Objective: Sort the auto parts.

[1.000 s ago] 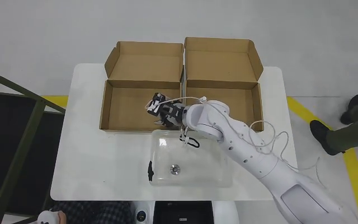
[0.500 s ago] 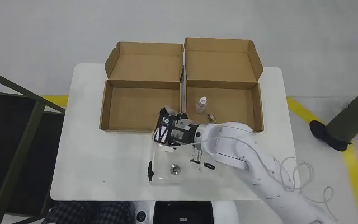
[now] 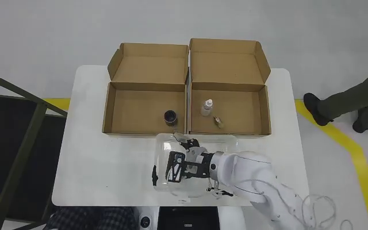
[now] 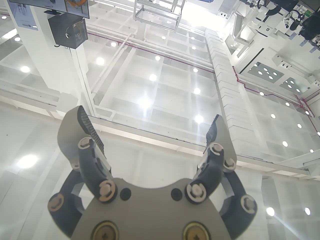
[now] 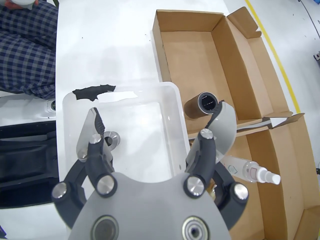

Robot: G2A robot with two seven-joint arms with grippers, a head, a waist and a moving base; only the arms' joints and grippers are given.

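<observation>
Sorting looks mostly done to us: the black cylindrical part (image 3: pixel 171 117) lies in the brown cardboard box (image 3: pixel 132 112) behind the clear plastic bin (image 3: pixel 230 138), and the small clear spray bottle (image 3: pixel 206 107) lies in the neighbouring cardboard box (image 3: pixel 247 112). One silver round metal part (image 5: pixel 111 139) sits inside the bin, unsorted. Above the bin, we see the right gripper (image 5: pixel 157 111) spread wide and empty. The left gripper (image 4: pixel 149 116) is likewise apart, holding nothing.

No legible text or numbers
</observation>
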